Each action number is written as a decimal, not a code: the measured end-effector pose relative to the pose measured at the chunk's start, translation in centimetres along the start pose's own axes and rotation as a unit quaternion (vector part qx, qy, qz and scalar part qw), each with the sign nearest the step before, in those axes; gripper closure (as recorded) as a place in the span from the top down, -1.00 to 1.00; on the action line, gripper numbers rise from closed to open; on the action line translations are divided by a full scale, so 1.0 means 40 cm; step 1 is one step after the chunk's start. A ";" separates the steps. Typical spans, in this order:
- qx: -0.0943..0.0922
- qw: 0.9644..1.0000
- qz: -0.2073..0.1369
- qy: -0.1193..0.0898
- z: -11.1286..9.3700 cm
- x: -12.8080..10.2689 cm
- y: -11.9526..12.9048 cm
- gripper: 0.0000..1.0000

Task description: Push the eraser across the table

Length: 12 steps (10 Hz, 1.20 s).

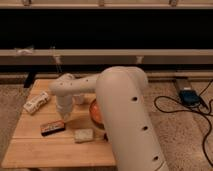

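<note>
My end effector [64, 116] hangs low over the counter [30, 150], just behind the eraser [52, 127]. It is shut, but I cannot tell whether it holds or touches anything. The eraser lies on the counter's near left part. If I push it off-centre, it would likely twist and slip past me. If I push it toward the pale block [83, 135] just beside it, both would move. The orange rounded thing [94, 112] may be a bowl, but my arm hides its contents.

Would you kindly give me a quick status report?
Gripper low, just behind eraser. Eraser flat on table, near its front. Pale block close beside it.
</note>
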 end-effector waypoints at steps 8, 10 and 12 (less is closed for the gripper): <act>-0.001 1.000 -0.002 0.000 0.001 -0.002 0.008 -1.00; -0.001 1.000 -0.002 0.000 0.001 -0.001 0.006 -1.00; -0.001 1.000 0.000 0.002 0.008 0.002 0.005 -1.00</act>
